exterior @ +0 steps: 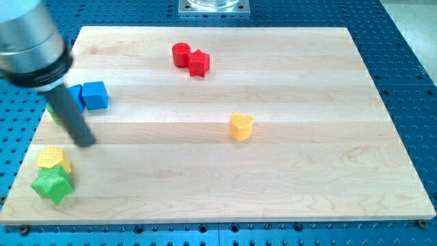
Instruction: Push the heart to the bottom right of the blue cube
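A yellow heart (pixel 241 126) lies near the board's middle, a little right of centre. A blue cube (pixel 95 95) sits at the view's left, with a second blue block (pixel 74 98) touching its left side, partly hidden by the rod. My tip (pixel 85 142) rests on the board below the blue cube and far left of the heart, touching no block.
A red cylinder (pixel 181 54) and a red block (pixel 199 63) touch near the view's top. A yellow block (pixel 53 158) and a green star (pixel 52 185) sit at the bottom left. A green block (pixel 53 111) peeks out behind the rod. The wooden board (pixel 307 178) lies on a blue perforated table.
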